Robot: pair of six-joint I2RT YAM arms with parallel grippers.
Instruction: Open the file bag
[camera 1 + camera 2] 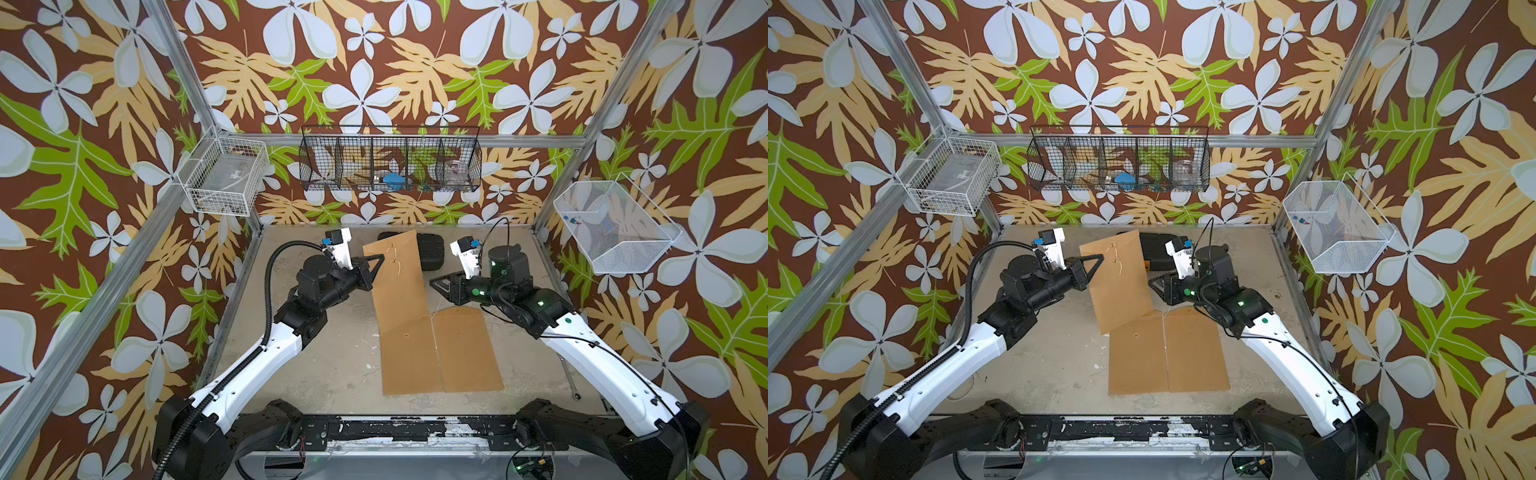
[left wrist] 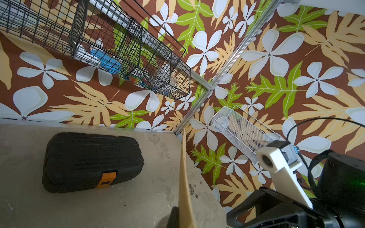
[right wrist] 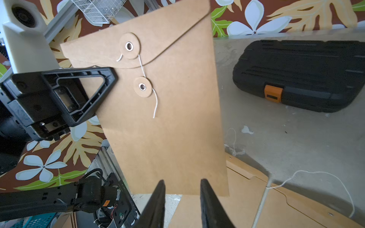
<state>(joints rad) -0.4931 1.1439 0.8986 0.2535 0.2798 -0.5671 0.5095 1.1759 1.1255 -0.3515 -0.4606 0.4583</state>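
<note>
A brown paper file bag point(image 1: 399, 286) point(image 1: 1121, 286) hangs upright and tilted above the table. My left gripper point(image 1: 376, 264) point(image 1: 1098, 259) is shut on its side edge near the flap. In the left wrist view the file bag point(image 2: 184, 177) shows edge-on between the jaws of my left gripper point(image 2: 180, 212). The flap point(image 3: 158, 33) lies down over the bag's face. A white string point(image 3: 156, 104) runs between the two round buttons and hangs loose. My right gripper point(image 3: 181, 182) point(image 1: 434, 284) stands open by the bag's other side, holding nothing.
Two more brown envelopes point(image 1: 409, 357) point(image 1: 467, 349) lie flat on the table under the held bag. A black tool case point(image 1: 430, 251) point(image 3: 296, 75) with an orange latch sits at the back. A loose white string point(image 3: 316, 173) lies on the table. Wire baskets point(image 1: 390, 160) hang on the walls.
</note>
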